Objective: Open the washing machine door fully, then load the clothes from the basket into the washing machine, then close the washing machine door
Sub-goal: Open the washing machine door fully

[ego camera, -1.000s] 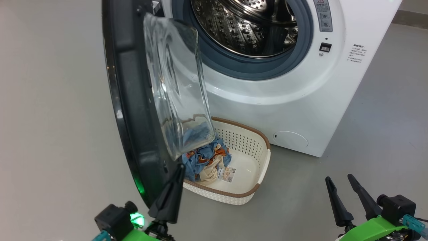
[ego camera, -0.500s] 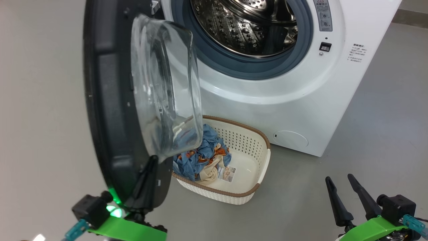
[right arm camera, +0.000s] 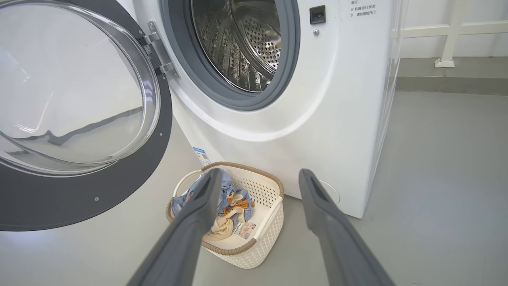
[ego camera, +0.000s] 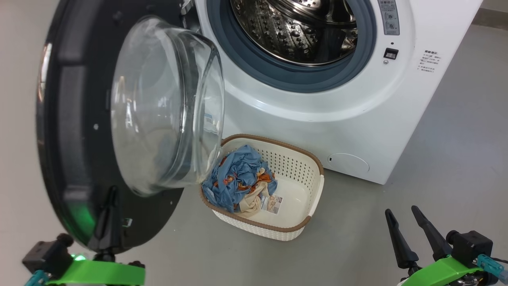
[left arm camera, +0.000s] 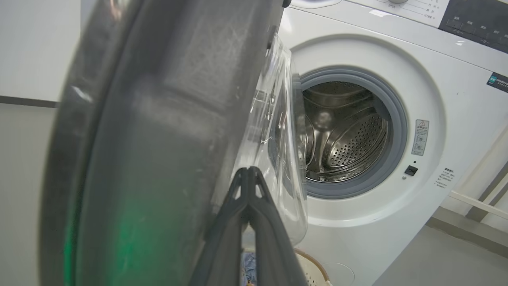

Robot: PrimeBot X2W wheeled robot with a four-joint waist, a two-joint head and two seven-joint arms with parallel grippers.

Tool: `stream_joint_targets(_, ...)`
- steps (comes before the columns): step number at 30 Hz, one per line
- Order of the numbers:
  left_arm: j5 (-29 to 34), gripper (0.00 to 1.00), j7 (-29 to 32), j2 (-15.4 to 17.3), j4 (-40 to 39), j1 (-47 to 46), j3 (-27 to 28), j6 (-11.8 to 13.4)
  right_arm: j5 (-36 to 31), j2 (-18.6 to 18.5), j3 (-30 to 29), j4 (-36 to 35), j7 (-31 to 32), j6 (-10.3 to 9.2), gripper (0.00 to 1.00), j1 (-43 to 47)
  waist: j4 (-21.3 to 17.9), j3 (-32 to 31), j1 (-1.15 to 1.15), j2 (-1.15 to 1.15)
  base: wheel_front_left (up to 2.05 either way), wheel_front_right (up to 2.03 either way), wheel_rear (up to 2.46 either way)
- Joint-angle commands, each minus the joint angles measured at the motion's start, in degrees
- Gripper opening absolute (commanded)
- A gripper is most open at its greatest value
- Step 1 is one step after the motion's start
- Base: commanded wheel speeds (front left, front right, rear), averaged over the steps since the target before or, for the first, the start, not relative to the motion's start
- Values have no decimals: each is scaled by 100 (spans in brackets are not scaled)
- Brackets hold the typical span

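The washing machine point(ego camera: 341, 115) stands with its steel drum point(ego camera: 297, 28) exposed. The washing machine door point(ego camera: 75, 139), black-rimmed with a bulging glass bowl point(ego camera: 166, 107), hangs swung out to the left. My left gripper point(ego camera: 112, 190) is shut, its tip laid against the lower inside face of the door; in the left wrist view the gripper point(left arm camera: 248, 170) points past the door rim point(left arm camera: 158, 139) toward the drum. The basket point(ego camera: 317, 190) sits on the floor before the machine, with the clothes point(ego camera: 238, 178) bundled in its left end. My right gripper point(ego camera: 401, 210) is open at lower right, and this gripper point(right arm camera: 260, 174) looks at the basket point(right arm camera: 254, 254) and clothes point(right arm camera: 226, 198).
Grey floor point(ego camera: 456, 159) spreads to the right of the machine and in front of the basket. A round cap point(ego camera: 349, 163) sits low on the machine's front. A white rail point(right arm camera: 448, 43) and a wall base run behind, to the right.
The door has swung further open to the left, baring the whole basket. My left gripper moved left with the door's lower edge. The right gripper has stayed put.
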Motion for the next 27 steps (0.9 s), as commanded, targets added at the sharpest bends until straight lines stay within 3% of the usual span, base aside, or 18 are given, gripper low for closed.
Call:
stream_joint_targets(1,143,0,-29,220,-3,-123,396,-5,-48,-36,170,-151,-69,9,100,-107,-2,23,0,0,0,0,0)
stream_joint_targets(27,788,0,-29,719,1913,-1739,2217,-6,-121,-210,198,-147,-69,9,100,-364,-67,487,0,0,0,0,0)
